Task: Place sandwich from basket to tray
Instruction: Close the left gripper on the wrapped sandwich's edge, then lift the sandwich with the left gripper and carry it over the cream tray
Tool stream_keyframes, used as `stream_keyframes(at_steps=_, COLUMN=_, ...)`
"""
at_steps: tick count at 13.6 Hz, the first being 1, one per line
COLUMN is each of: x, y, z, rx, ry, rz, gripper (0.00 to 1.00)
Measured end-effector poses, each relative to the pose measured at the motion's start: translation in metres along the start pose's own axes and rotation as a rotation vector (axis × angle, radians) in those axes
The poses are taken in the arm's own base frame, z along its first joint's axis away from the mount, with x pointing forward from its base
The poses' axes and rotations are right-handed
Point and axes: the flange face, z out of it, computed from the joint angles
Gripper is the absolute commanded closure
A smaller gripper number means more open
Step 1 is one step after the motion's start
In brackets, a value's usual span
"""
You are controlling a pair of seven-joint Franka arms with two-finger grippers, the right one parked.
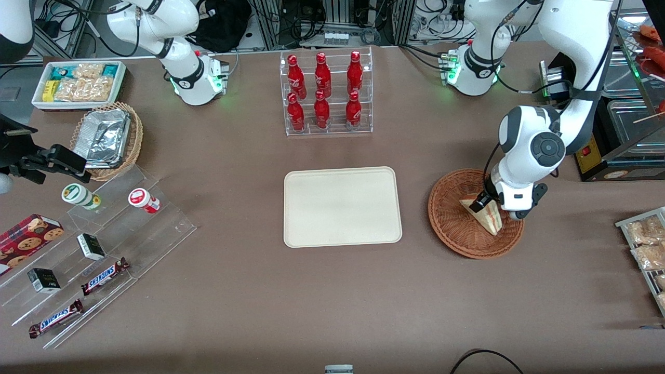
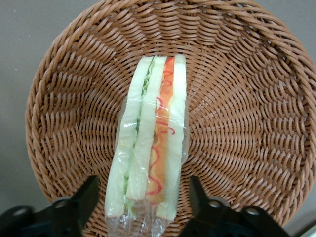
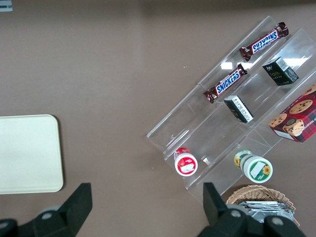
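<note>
Down in the basket (image 1: pixel 457 228), the sandwich (image 1: pixel 488 214) lay wrapped in clear film, cut edge up, its orange and green filling stripes showing plainly in the wrist view (image 2: pixel 150 143). The gripper (image 1: pixel 486 201) was right down over it, inside the basket's (image 2: pixel 247 98) rim. Its fingers (image 2: pixel 79 202) stood spread, one on each side of the wedge's near end, each with a small gap to the bread. Nothing was clamped; the sandwich rested on the wicker floor. The basket sat on the brown table (image 1: pixel 260 291) toward the working arm's end. Just beside it, toward the table's middle, the tray (image 1: pixel 342 206) lay flat. Farther from the camera stood a clear rack of red bottles (image 1: pixel 324 93).
</note>
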Motion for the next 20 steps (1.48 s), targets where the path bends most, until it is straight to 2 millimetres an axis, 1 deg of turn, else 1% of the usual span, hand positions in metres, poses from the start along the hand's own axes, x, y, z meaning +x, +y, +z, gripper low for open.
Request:
stream_keyframes(at_steps=1, x=0.0, y=0.0, z=0.0, rx=0.0, ry=0.0, rz=-0.006, gripper=0.88)
stream_keyframes(at_steps=4, x=0.0, y=0.0, z=-0.001, rx=0.003, ry=-0.002, rz=-0.008, gripper=0.89)
stream_keyframes(at_steps=6, x=0.0, y=0.0, z=-0.009, rx=0.031, ry=-0.021, rz=-0.008, gripper=0.89)
stream_keyframes(at_steps=7, x=0.0, y=0.002, z=-0.021, rx=0.058, ry=-0.037, rz=-0.006, gripper=0.89)
stream_keyframes(at_steps=9, x=0.002, y=0.011, z=-0.058, rx=0.122, ry=-0.063, rz=0.013, gripper=0.9)
stream_keyframes(at_steps=10, x=0.002, y=0.019, z=-0.078, rx=0.141, ry=-0.066, rz=0.026, gripper=0.91)
stream_keyframes(at_steps=11, x=-0.002, y=0.028, z=-0.094, rx=0.149, ry=-0.064, rz=0.045, gripper=0.91)
stream_keyframes(at_steps=12, x=-0.01, y=0.038, z=-0.104, rx=0.15, ry=-0.06, rz=0.075, gripper=0.92)
stream_keyframes(at_steps=13, x=-0.021, y=0.047, z=-0.108, rx=0.149, ry=-0.057, rz=0.126, gripper=0.94)
stream_keyframes(at_steps=14, x=-0.036, y=0.057, z=-0.108, rx=0.151, ry=-0.057, rz=0.184, gripper=0.94)
stream_keyframes(at_steps=16, x=-0.074, y=0.081, z=-0.101, rx=0.162, ry=-0.057, rz=0.278, gripper=0.94)
stream_keyframes(at_steps=17, x=-0.093, y=0.096, z=-0.097, rx=0.164, ry=-0.056, rz=0.321, gripper=0.95)
stream_keyframes(at_steps=20, x=-0.136, y=0.142, z=-0.085, rx=0.158, ry=-0.054, rz=0.418, gripper=0.96)
